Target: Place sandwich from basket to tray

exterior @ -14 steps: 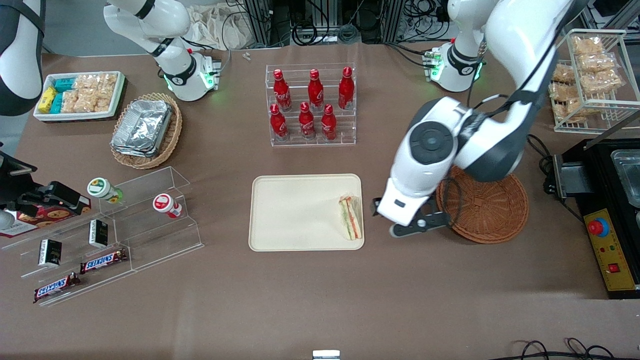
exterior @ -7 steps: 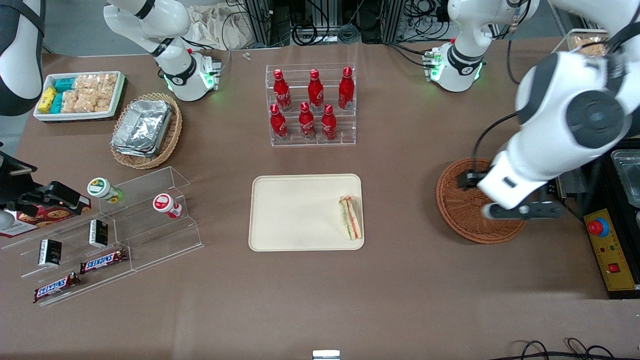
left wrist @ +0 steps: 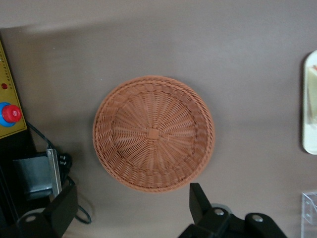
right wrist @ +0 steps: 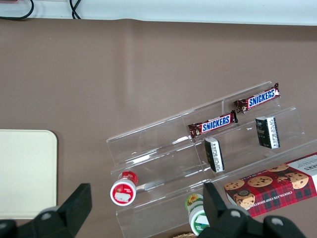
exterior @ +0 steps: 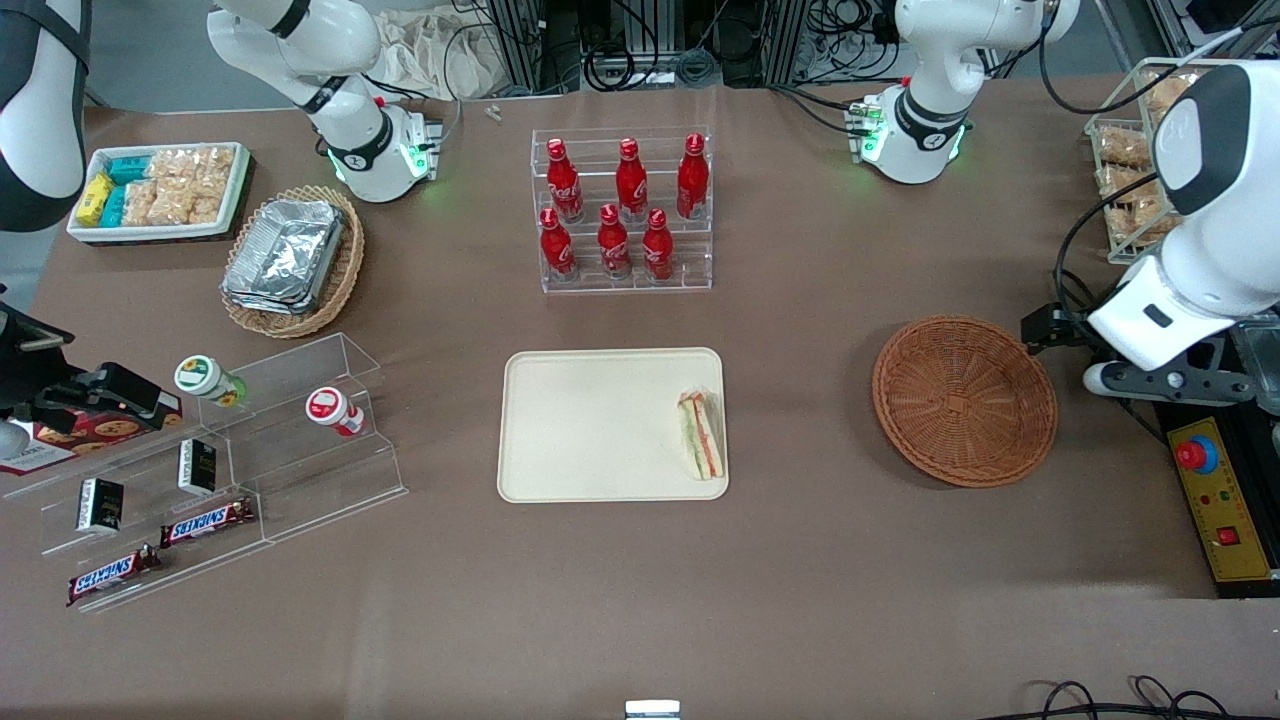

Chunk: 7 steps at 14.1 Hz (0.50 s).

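Observation:
The sandwich (exterior: 700,447), a wrapped wedge with orange and green filling, lies on the cream tray (exterior: 590,420), against the rim nearest the basket. The round reddish-brown basket (exterior: 964,400) stands beside the tray toward the working arm's end and holds nothing. My left gripper (exterior: 1165,382) hangs past the basket, over the black box at the working arm's end of the table. In the left wrist view the gripper (left wrist: 131,206) is open, its fingers (left wrist: 198,201) spread wide with nothing between them. The basket (left wrist: 153,133) lies below it there, and the tray (left wrist: 307,139) shows at the frame's edge.
A black control box with a red button (exterior: 1197,455) sits under the gripper, with a wire rack of snacks (exterior: 1170,150) farther from the camera. A rack of red bottles (exterior: 625,210) stands farther back than the tray. An acrylic shelf (exterior: 220,460) and foil basket (exterior: 290,260) lie toward the parked arm's end.
The left gripper swung from beside the tray, across the basket, to the working arm's end of the table. The sandwich stayed on the tray.

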Motion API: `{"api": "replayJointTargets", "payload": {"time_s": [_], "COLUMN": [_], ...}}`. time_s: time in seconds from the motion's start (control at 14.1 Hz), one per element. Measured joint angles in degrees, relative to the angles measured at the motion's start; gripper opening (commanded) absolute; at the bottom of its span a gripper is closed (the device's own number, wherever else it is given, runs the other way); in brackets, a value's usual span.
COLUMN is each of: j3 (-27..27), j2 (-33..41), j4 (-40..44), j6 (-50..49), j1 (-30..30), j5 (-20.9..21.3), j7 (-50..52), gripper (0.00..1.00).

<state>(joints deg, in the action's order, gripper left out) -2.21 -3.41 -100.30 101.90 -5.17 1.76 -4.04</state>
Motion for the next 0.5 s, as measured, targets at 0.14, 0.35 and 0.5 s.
{"api": "replayJointTargets", "payload": {"time_s": [0.14,0.35,0.5], "j3": [-0.1,-0.1,-0.1], "j2": [1.7,1.3,-0.9], "j4": [-3.1,-1.0,3.5], "j6": [2.0,-0.6,-4.7], "j1": [1.3,2.0,2.0], "j5": [-0.3,-0.3,-0.3], "j7": [-1.4,-2.0,-2.2], "gripper": [1.0,1.0,1.0]}}
